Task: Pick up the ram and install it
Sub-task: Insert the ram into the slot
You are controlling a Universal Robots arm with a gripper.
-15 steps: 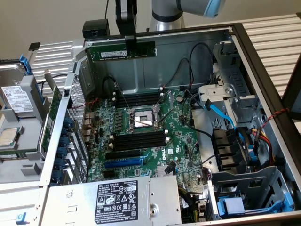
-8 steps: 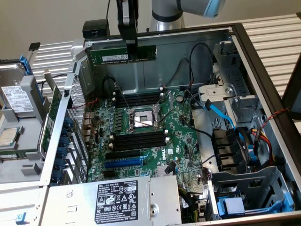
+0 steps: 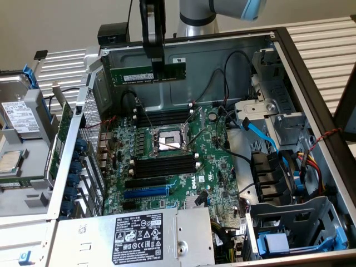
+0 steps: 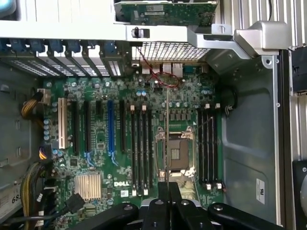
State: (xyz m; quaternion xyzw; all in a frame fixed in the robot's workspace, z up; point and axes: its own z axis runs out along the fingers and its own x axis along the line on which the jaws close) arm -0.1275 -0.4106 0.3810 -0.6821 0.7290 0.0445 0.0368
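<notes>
**Ram held in the air above the open case**

You have the claw [image 3: 158,72] closed narrow on the ram [image 3: 130,75]. In the exterior view it grips the stick from above, a little toward the exterior view's right of the stick's middle. The ram hangs level, with its long edge down and its white label facing the camera. It is up in front of the back wall of the case [image 3: 311,67], clear above the board [image 3: 214,167], and touches no slot.

Below it you see the socket [image 3: 167,142] with black slots on both sides: one group [image 3: 164,118] nearer the back wall, the other [image 3: 164,165] nearer the blue slot [image 3: 146,192].

In the wrist view the claw [image 4: 169,191] looks down on the board [image 4: 96,158]. The ram [image 4: 166,134] shows edge-on there, as a thin line. It runs out from between the fingers [image 4: 163,194] along the edge of the socket [image 4: 176,155], between that socket and one group of slots [image 4: 141,148].
</notes>
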